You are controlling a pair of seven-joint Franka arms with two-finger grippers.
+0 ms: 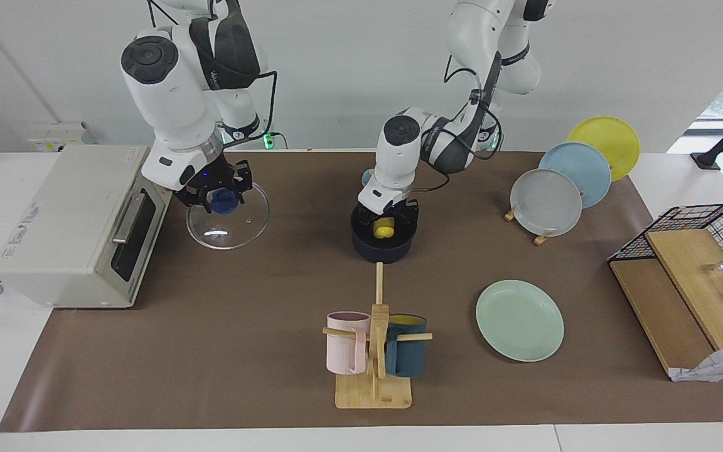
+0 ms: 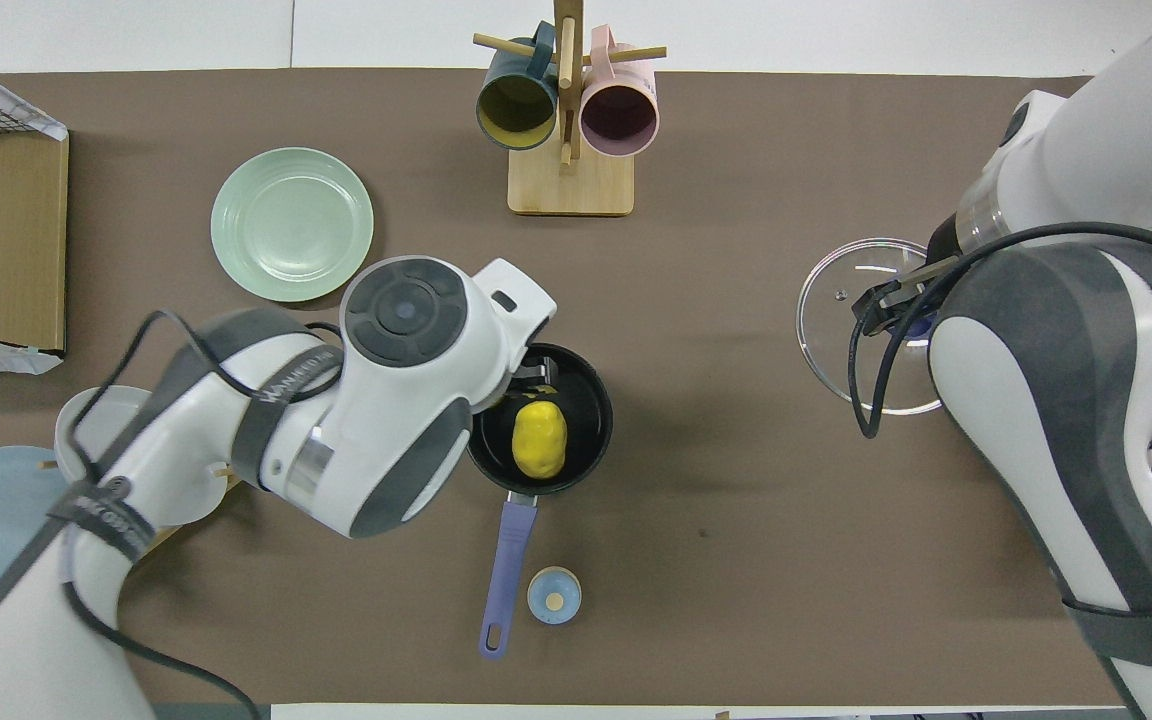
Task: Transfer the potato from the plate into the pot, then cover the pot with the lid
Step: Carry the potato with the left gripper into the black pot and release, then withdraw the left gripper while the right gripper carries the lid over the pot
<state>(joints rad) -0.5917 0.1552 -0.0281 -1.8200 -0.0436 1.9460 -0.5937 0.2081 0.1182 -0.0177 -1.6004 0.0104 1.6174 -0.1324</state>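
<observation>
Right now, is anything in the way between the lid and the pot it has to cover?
Yes: the left gripper is above the pot, over the potato. The table between lid and pot is bare. The right gripper is at the lid's knob.

You had a bright yellow potato in a navy, black-lined pot with a blue handle, a mint-green plate, and a clear, blue-knobbed lid held up above the brown worktop.

place: robot lab, mock kitchen | evidence: bare white walls, brown mat, toaster oven, mug tree, plate rack
</observation>
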